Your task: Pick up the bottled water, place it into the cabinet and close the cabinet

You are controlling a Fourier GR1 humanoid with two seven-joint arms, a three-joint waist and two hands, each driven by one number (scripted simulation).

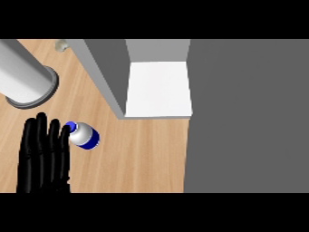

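Left hand: the black left hand [44,156] shows at the lower left of the view, fingers straight and lying side by side, pointing up the counter. It holds nothing.
Right hand: not visible anywhere in the view.
Contact: the outer finger seems to touch, or nearly touch, the blue cap end of the bottled water [84,135]; I cannot tell which.
Bottled water: it stands on the wooden counter [140,158], just beside the fingertips on their right side, seen from above with a white body and a blue band.
Cabinet: the cabinet [158,88] is open, its white shelf visible, up and to the right of the bottle and near it. The grey door [253,118] covers the right part of the view.
Other thing: a big grey cylinder [19,74] is at the upper left, apart from the hand.
Step in hand: I judge this is the approach for the pick; the bottle is not yet grasped.
Next move needs: the fingers and thumb must close around the bottle body without pushing it over, then lift it and carry it toward the white shelf.
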